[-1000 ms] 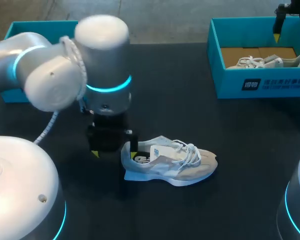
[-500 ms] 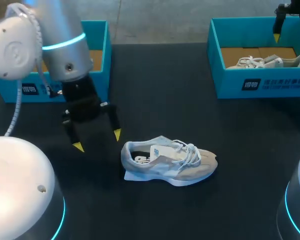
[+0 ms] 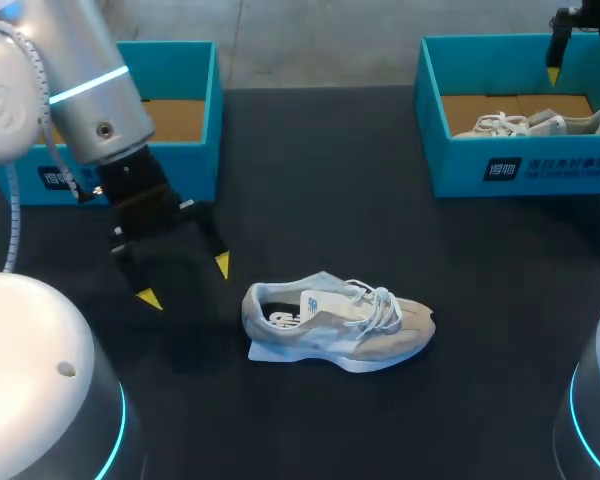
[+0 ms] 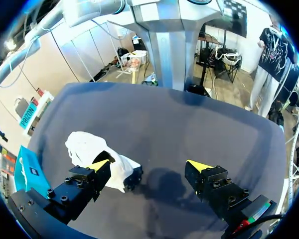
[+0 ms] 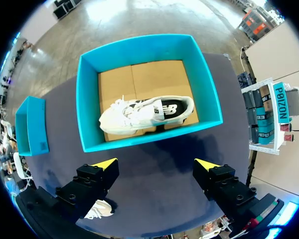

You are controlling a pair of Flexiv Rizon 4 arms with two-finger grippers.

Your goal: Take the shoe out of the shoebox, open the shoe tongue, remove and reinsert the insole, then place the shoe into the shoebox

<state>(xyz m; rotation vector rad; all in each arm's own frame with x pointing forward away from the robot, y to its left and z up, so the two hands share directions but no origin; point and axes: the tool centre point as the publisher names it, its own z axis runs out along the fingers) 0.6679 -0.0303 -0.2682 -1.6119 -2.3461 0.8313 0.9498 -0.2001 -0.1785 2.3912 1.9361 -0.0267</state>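
Observation:
A pale grey-and-white shoe (image 3: pixel 335 325) sits on its sole on the black table, heel toward my left gripper (image 3: pixel 185 282). That gripper hangs open and empty a short way left of the heel. In the left wrist view the shoe (image 4: pixel 92 152) sits just beyond one finger of the left gripper (image 4: pixel 148 165), not between the two. My right gripper (image 5: pixel 155 164) is open and empty high above the right teal shoebox (image 5: pixel 84 99), which holds a second white shoe (image 5: pixel 144 113). In the head view one of its fingertips (image 3: pixel 553 72) shows over that shoebox (image 3: pixel 520 170).
A second teal shoebox (image 3: pixel 195 120) with a bare cardboard floor stands at the back left, behind my left arm. The second shoe (image 3: pixel 530 123) lies inside the right box. Dark table surface lies between the two boxes and in front of the shoe.
My left gripper has pulled back from the shoe's heel, moving left and away with its fingers open. The shoe stays where it was. The right arm has not moved.

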